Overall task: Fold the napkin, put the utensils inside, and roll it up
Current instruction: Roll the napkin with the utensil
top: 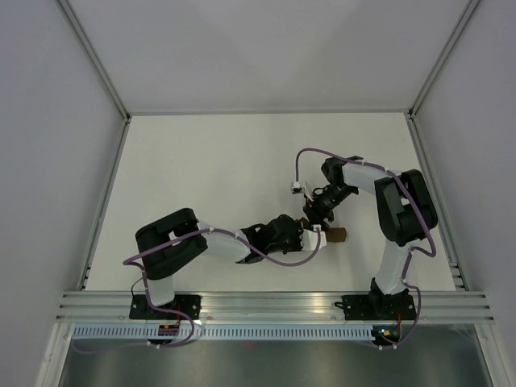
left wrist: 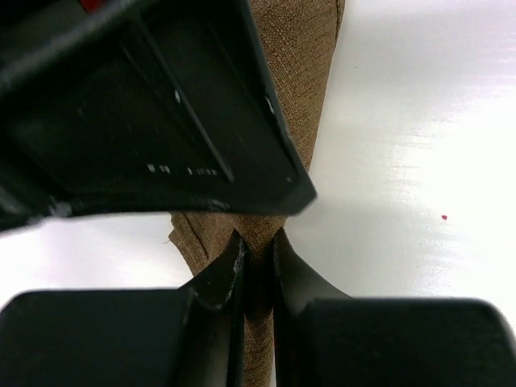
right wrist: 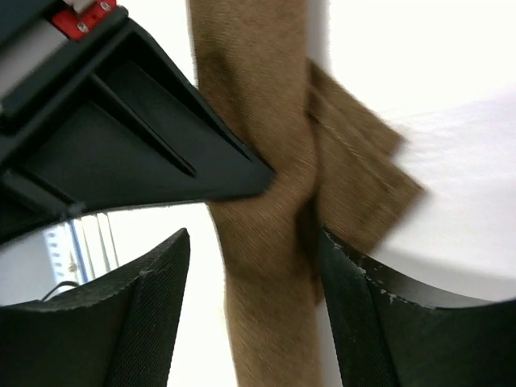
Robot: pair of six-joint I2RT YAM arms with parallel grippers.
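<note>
The brown napkin (top: 336, 235) is a narrow rolled-up strip on the white table. My left gripper (top: 311, 236) is shut on the roll; in the left wrist view its fingers (left wrist: 230, 278) pinch the napkin (left wrist: 294, 89) tightly. My right gripper (top: 317, 212) is open around the same roll. In the right wrist view the napkin (right wrist: 266, 266) passes between its spread fingers (right wrist: 153, 298), against the right one, with a loose flap (right wrist: 363, 177) sticking out. The knife is hidden.
The white table (top: 226, 169) is bordered by grey walls and metal rails. The right gripper's black body (left wrist: 145, 105) fills the top of the left wrist view, very close. The left gripper's body (right wrist: 121, 137) is close in the right wrist view.
</note>
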